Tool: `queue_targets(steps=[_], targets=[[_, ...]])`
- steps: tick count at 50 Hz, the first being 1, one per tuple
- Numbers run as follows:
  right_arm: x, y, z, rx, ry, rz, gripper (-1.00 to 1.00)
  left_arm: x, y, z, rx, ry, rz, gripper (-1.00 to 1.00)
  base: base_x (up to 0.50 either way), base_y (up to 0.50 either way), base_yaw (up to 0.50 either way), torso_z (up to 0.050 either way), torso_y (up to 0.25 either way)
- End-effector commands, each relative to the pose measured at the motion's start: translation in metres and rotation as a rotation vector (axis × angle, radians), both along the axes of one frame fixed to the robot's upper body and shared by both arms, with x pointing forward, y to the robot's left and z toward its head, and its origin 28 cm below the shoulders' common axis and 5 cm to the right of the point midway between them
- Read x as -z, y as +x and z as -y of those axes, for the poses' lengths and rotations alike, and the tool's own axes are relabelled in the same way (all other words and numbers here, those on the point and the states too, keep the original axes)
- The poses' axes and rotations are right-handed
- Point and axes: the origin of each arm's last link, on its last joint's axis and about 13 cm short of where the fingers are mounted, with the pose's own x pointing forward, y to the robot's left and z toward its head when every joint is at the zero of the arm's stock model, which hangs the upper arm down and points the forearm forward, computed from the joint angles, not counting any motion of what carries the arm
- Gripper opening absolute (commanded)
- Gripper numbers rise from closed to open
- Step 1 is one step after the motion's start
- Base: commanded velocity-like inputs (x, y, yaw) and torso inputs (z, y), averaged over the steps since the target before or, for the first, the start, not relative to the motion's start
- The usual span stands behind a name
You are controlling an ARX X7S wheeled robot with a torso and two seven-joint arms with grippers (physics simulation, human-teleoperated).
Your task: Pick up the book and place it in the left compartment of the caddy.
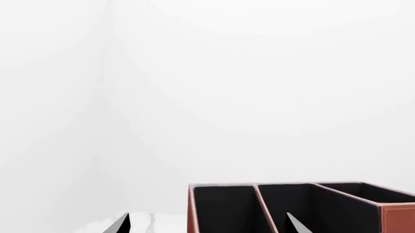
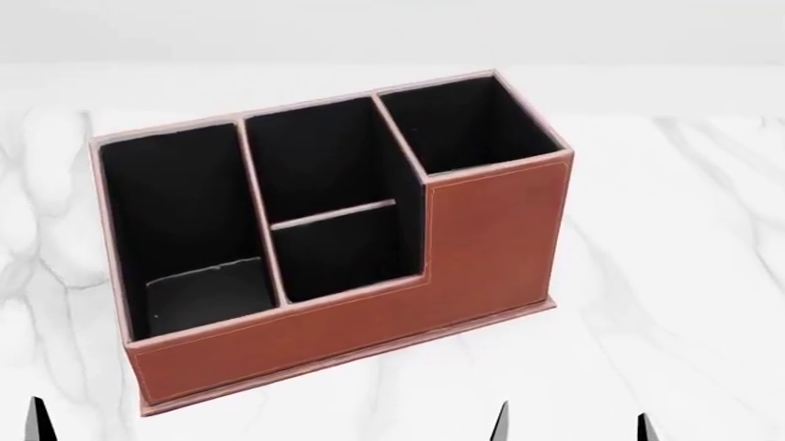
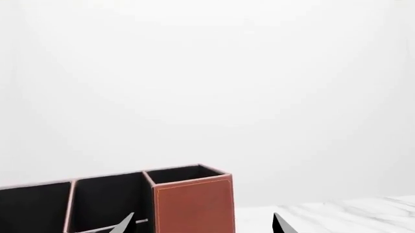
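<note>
The reddish-brown caddy (image 2: pixel 479 248) stands on the white marble table, angled, with its taller square bay at the far right. The left compartment (image 2: pixel 172 202) is empty, and no book is in view. Both grippers hang in front of the caddy, apart from it. My left gripper (image 1: pixel 207 225) is open and nothing is between its fingers; only one fingertip (image 2: pixel 37 418) shows in the head view. My right gripper (image 2: pixel 571 427) is also open and holds nothing. The wrist views show the caddy (image 1: pixel 389 218) (image 3: pixel 194 204) just ahead.
The marble tabletop (image 2: pixel 687 276) stretches to the right of the caddy and in front of it. The middle bay (image 2: pixel 331 184) is split by a crossbar. Plain white walls stand behind the table.
</note>
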Motion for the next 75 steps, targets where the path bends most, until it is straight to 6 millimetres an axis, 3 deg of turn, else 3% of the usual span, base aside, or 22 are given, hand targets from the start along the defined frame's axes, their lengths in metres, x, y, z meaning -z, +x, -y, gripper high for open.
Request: queue_targets(steps=[1, 29, 62, 75], targets=[[0.0, 0.0, 0.0, -0.002, -0.006, 0.004, 1.0, 0.0, 0.0, 0.0, 0.0, 0.001, 0.0, 1.0, 0.18, 0.0, 0.0, 0.0, 0.0], [-0.001, 0.001, 0.001, 0.002, 0.01, -0.002, 1.0, 0.0, 0.0, 0.0, 0.0, 0.002, 0.0, 1.0, 0.17, 0.0, 0.0, 0.0, 0.0], [0.001, 0.001, 0.0, -0.005, 0.012, -0.016, 1.0, -0.002, -0.001, -0.001, -0.005, 0.0, 0.0, 1.0, 0.0, 0.0, 0.0, 0.0, 0.0], [0.001, 0.002, 0.0, -0.004, 0.008, -0.01, 1.0, -0.018, -0.01, -0.016, 0.135, 0.052, -0.002, 1.0, 0.0, 0.0, 0.0, 0.0, 0.0]])
